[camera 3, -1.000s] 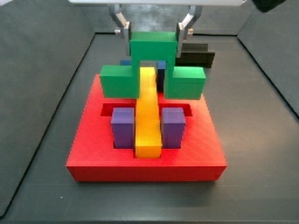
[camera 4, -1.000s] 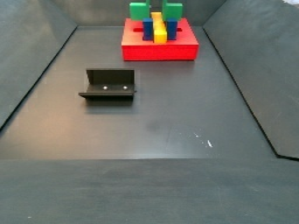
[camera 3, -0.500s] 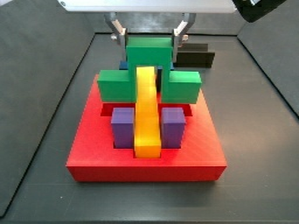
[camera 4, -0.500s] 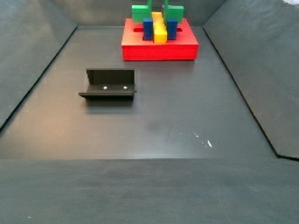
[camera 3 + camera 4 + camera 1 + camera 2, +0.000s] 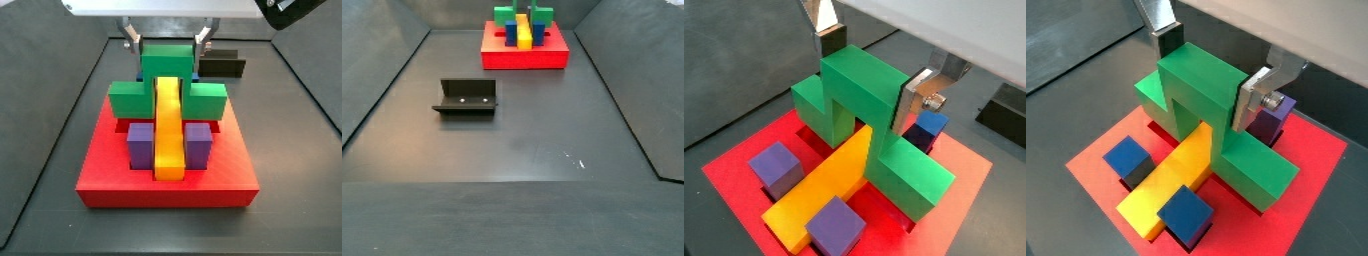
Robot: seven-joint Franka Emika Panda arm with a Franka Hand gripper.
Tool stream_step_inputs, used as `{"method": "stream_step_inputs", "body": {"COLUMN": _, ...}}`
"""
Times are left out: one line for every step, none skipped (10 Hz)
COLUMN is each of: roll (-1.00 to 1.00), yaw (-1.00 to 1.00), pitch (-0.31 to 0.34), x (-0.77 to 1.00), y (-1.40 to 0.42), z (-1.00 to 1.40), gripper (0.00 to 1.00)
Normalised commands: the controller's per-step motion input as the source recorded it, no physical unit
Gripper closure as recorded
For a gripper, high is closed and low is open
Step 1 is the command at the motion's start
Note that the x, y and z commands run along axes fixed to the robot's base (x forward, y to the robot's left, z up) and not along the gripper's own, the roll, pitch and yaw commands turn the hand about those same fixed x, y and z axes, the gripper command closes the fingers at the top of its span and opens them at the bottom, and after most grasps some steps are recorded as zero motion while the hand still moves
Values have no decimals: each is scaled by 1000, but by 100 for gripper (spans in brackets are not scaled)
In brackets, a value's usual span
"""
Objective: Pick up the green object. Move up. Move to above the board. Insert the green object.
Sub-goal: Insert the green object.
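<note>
The green object (image 5: pixel 167 85) straddles the middle of the yellow bar (image 5: pixel 167 130) on the red board (image 5: pixel 167 187). Its two side sections hang above the board's surface. It shows in both wrist views (image 5: pixel 871 110) (image 5: pixel 1207 110). My gripper (image 5: pixel 167 40) is over the board's middle. The gripper (image 5: pixel 869 72) (image 5: pixel 1211 72) is shut on the green object's raised middle section, one finger on each side. In a side view the board (image 5: pixel 525 58) is at the far end of the floor, with the green object (image 5: pixel 502 15) held just above it.
Purple blocks (image 5: pixel 140 143) (image 5: pixel 198 143) flank the bar's near end. Blue blocks (image 5: pixel 1126 157) (image 5: pixel 1186 208) also stand beside the bar. The fixture (image 5: pixel 465 97) stands on the floor away from the board and shows behind it (image 5: pixel 225 66). Dark walls enclose the floor.
My gripper has come down with the green object. Its side sections have sunk lower beside the yellow bar, toward the board.
</note>
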Motion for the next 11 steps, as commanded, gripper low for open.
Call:
{"method": "stream_step_inputs", "body": {"roll": 114, "yaw": 71, "pitch": -70, "x": 31, "y": -40, "z": -186, "gripper": 100}}
{"method": "stream_step_inputs", "body": {"roll": 193, "yaw": 109, "pitch": -90, "x": 69, "y": 0, "z": -286, "gripper": 100}}
{"method": "stream_step_inputs", "body": {"roll": 229, "yaw": 186, "pitch": -119, "x": 69, "y": 0, "z": -249, "gripper": 100}}
{"method": "stream_step_inputs", "body": {"roll": 241, "yaw": 217, "pitch": -119, "x": 26, "y": 0, "z": -169, "gripper": 100}}
{"method": "stream_step_inputs", "body": {"roll": 186, "yaw": 180, "pitch": -81, "x": 40, "y": -54, "z": -77, "gripper": 100}}
{"method": "stream_step_inputs", "body": {"roll": 120, "yaw": 120, "pitch": -79, "x": 0, "y": -157, "z": 0, "gripper": 100}}
{"method": "stream_step_inputs", "body": {"roll": 69, "yaw": 20, "pitch": -76, "x": 0, "y": -174, "z": 0, "gripper": 100}}
{"method": "stream_step_inputs", "body": {"roll": 0, "yaw": 0, "pitch": -76, "x": 0, "y": -80, "z": -26, "gripper": 100}}
{"method": "stream_step_inputs", "body": {"roll": 0, "yaw": 0, "pitch": -83, "x": 31, "y": -43, "z": -51, "gripper": 100}}
{"method": "stream_step_inputs", "body": {"roll": 0, "yaw": 0, "pitch": -103, "x": 77, "y": 0, "z": -174, "gripper": 100}}
{"method": "stream_step_inputs", "body": {"roll": 0, "yaw": 0, "pitch": -89, "x": 103, "y": 0, "z": -203, "gripper": 100}}
